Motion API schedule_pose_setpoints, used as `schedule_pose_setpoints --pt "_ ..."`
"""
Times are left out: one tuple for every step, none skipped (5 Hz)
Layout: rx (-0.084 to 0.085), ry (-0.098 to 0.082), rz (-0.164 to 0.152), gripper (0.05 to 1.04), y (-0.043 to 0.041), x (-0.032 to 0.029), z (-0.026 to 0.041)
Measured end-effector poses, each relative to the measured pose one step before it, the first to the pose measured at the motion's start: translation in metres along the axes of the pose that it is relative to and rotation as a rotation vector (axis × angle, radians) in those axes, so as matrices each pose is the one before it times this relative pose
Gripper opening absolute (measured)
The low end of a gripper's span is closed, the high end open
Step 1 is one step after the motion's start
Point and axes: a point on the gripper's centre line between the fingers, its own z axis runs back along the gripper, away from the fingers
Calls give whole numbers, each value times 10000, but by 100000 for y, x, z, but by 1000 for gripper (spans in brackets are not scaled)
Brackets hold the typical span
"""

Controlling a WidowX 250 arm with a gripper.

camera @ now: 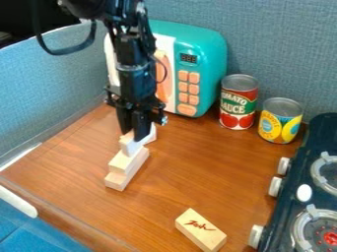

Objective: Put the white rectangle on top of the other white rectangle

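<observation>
The black gripper [135,135] hangs down left of centre, its fingers shut on a white rectangular block [129,145]. Part of that block is hidden behind the fingers, and white also shows just to their right. Under its near end lie pale wooden blocks [126,162], stacked like a step and running diagonally toward the lower left. From this angle I cannot tell whether the white block rests fully on them or which block underneath is the other white rectangle.
A teal toy microwave [211,64] stands behind the gripper. Two cans, one red [237,106] and one yellow and blue [280,123], are at the back right. A wooden block with red writing [201,230] lies in front, and a toy stove [306,172] lines the right edge.
</observation>
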Motion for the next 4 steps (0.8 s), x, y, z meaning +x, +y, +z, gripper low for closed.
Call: schedule_pose_setpoints --pt "44 451 116 255 218 377 -1548" --pt "-44 150 282 255 433 -152 -212" --pt "-119 171 578 255 1371 -153 -123" --pt "-147 -44 119 255 -130 32 54"
